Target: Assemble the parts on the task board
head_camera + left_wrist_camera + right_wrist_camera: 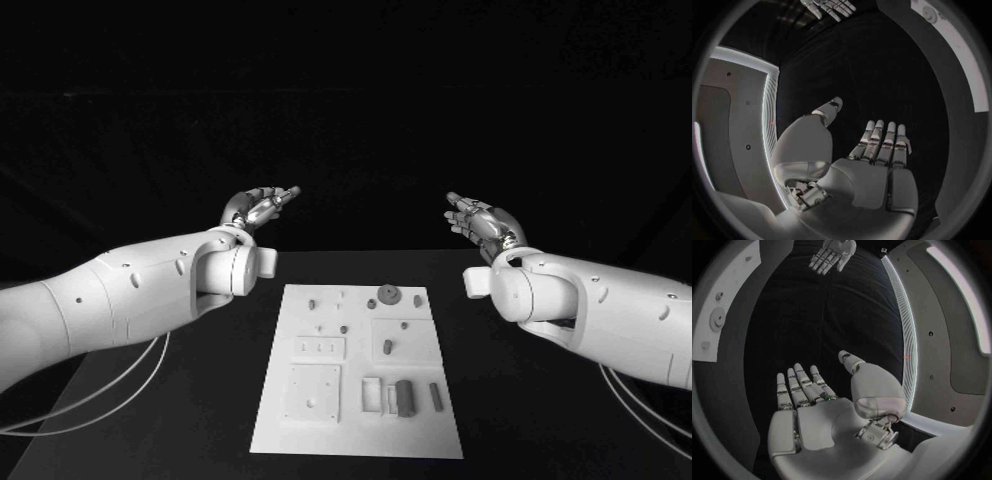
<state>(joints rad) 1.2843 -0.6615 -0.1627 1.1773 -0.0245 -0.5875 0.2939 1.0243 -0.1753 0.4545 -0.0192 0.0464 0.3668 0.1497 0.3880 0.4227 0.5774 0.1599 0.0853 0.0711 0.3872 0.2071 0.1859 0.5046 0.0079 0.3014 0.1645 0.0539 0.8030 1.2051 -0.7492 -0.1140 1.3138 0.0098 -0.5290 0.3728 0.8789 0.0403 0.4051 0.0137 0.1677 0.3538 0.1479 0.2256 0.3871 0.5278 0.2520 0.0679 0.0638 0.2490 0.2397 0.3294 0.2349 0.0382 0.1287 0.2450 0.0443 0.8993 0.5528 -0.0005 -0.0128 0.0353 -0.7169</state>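
Note:
The white task board (361,440) lies in the middle of the black table, with small grey parts on it: a round disc (389,293) near its far edge, a peg (387,347) in the middle, and a dark block (404,396) with a thin bar (436,394) near the front. My left hand (258,210) is raised beyond the board's far left corner, fingers apart, holding nothing. My right hand (482,224) is raised beyond the far right corner, likewise flat and empty. The left wrist view shows the left hand (873,170) spread; the right wrist view shows the right hand (817,410) spread and the board (726,300).
Bare black table (216,400) lies on both sides of the board. White cables (101,395) hang under the left arm at the table's left edge, and others (642,415) under the right arm.

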